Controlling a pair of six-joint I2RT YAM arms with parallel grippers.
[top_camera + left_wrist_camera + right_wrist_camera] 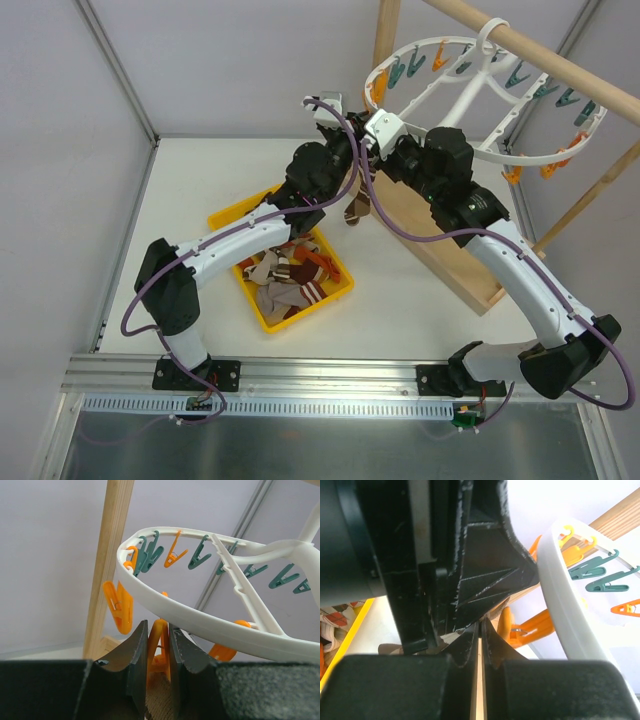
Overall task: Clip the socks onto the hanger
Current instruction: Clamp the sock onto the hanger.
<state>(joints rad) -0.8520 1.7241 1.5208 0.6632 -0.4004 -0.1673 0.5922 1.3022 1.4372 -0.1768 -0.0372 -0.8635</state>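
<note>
Sock (356, 208) shows on the top cam, dangling just under where both sets of fingers meet at the hanger (490, 153) rim. More socks (290, 275) sit in the yellow tray (310, 310). The left wrist cam shows the left gripper (158, 626) pinching an orange clothespin (159, 650). The right gripper (481, 627) has its fingers nearly pressed together with a pale sliver between them, can't tell what.

The white oval hanger (200, 619), with orange and teal pegs (199, 557), hangs tilted beyond the yellow tray (222, 218). Patterned socks (285, 275) lie heaped in the tray; one brown sock (357, 208) dangles past its far corner.
</note>
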